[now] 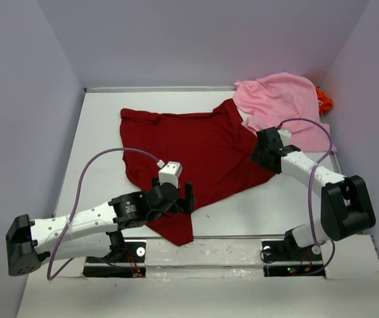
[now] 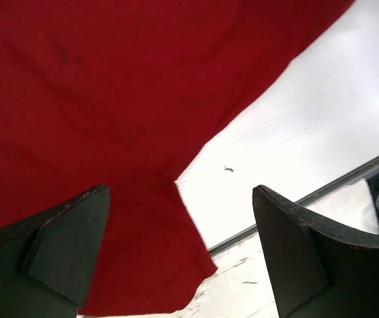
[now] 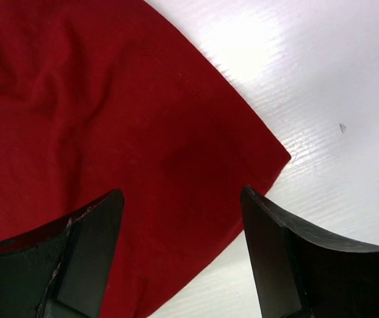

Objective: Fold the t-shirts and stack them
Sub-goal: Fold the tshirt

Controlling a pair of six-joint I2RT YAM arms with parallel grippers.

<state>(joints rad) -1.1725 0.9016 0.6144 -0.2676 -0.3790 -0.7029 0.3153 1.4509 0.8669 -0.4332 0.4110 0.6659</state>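
The left claw stands wide open over the dark red t-shirt where a flap of it runs toward the near edge of the surface. It holds nothing. The right claw is also open and empty, above the shirt's right-hand corner. The left claw is clear of the cloth; whether the right one touches it I cannot tell.

Only the top view shows the light pink t-shirt bunched in the far right corner, overlapping the red one, with the bright orange t-shirt peeking out behind it. The wrist views show just red cloth and bare white between the fingers.
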